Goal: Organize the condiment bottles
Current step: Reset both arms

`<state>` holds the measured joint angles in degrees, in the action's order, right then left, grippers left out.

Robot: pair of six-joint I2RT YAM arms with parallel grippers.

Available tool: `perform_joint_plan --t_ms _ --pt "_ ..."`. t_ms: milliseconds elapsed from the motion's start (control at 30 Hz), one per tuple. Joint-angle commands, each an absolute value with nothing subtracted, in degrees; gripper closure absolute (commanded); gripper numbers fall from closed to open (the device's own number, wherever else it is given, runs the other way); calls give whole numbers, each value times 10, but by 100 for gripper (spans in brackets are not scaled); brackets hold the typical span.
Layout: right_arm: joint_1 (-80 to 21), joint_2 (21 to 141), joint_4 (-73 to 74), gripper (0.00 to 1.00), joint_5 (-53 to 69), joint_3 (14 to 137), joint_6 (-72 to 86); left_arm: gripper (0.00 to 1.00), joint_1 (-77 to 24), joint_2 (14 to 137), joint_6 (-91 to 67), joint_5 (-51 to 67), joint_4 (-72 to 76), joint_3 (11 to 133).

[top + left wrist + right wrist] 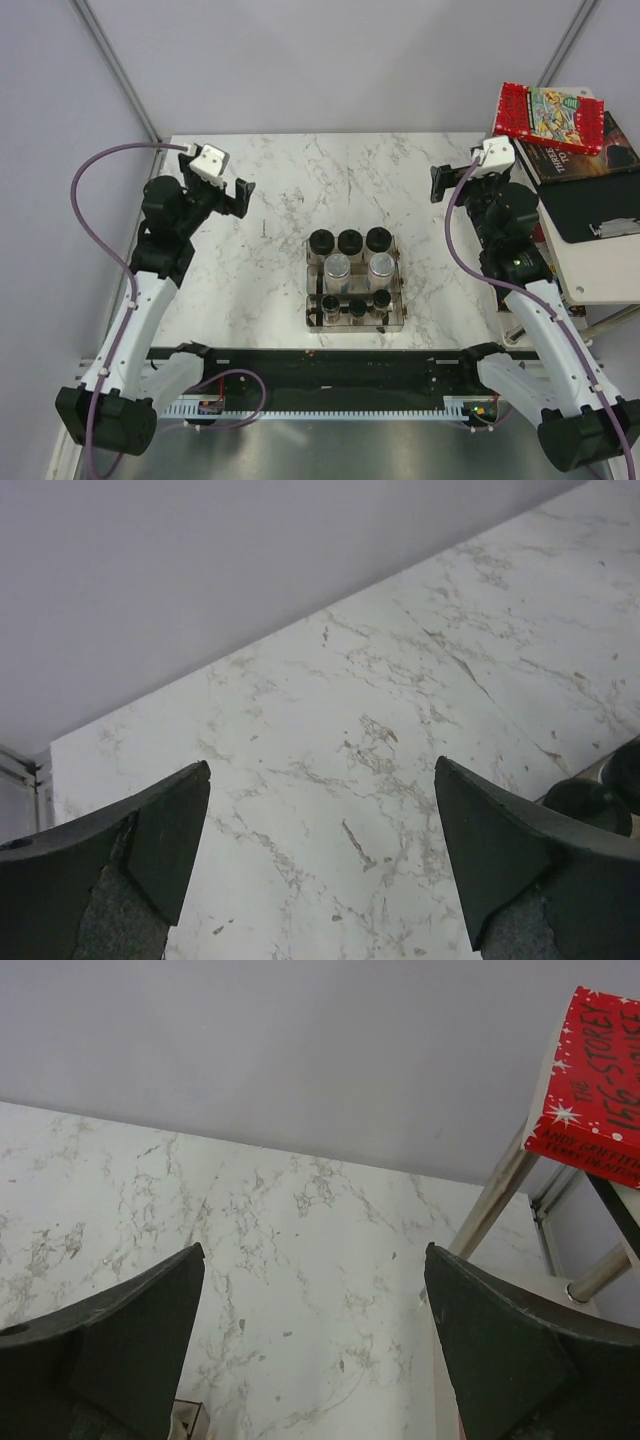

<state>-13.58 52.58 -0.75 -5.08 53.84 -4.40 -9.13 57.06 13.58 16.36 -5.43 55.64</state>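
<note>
- Squarely on the table (250, 270): clear rack (355, 327), loaded.
- Spread wide and empty: left gripper (320, 770), right gripper (315, 1250) (both raised, well apart from the rack).
- Back row, black-lidded jars (349, 242); middle, silver-capped bottles (338, 266); front, slim spice bottles (356, 308).
- Likely to topple those slim ones if clipped by a low finger while reaching in between.

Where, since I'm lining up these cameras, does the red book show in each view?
Top external: red book, upper right, beyond the table's far right corner.
Left wrist: not in it.
Right wrist: red book, top right corner, cut off by the edge.
Shared landmark: the marble table, seen in all three views.
</note>
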Motion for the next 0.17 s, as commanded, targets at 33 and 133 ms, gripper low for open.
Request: perform_joint_plan --t_ms 33,133 --pt "-134 503 -53 2 -85 529 -38 0 -83 529 94 131 40 538" --pt "-133 503 -54 2 -93 528 -38 0 -82 533 94 129 41 535"
